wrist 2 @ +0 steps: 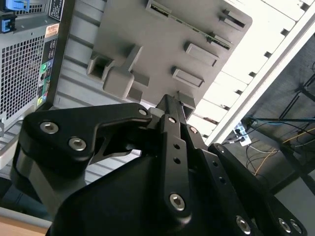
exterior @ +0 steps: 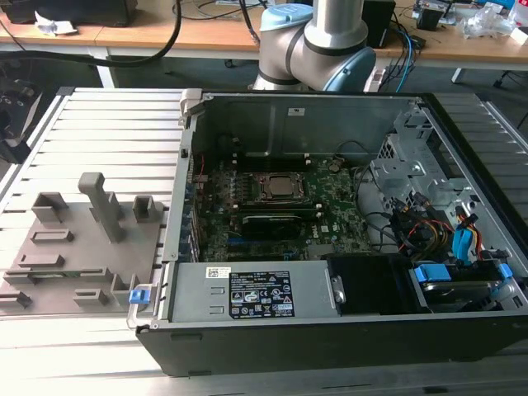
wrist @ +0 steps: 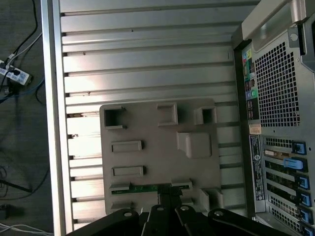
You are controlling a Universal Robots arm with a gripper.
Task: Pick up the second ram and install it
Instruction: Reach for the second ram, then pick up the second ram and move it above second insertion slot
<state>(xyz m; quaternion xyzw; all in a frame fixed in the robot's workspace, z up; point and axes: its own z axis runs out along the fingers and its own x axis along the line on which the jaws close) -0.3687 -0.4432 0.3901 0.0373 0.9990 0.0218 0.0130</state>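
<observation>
The second ram [wrist: 147,188] is a thin green stick lying in a slot near one edge of the grey holder tray [wrist: 157,162]. In the second wrist view the ram [wrist 2: 194,25] lies along the tray's far edge. In the exterior view the ram [exterior: 62,273] lies low on the tray [exterior: 82,247], at the exterior view's left beside the open computer case [exterior: 330,206]. My gripper [wrist: 170,195] hangs well above the tray, close to the ram's line. Its black fingers [wrist 2: 170,110] meet at the tips, shut on nothing.
The case's motherboard [exterior: 330,214] with the CPU socket [exterior: 276,188] lies inside, and cables and drive bays fill the exterior view's right side. The tray carries several raised grey holders [exterior: 103,202]. A ribbed aluminium table [wrist: 147,59] surrounds it. The case's rear panel [wrist: 275,98] stands beside the tray.
</observation>
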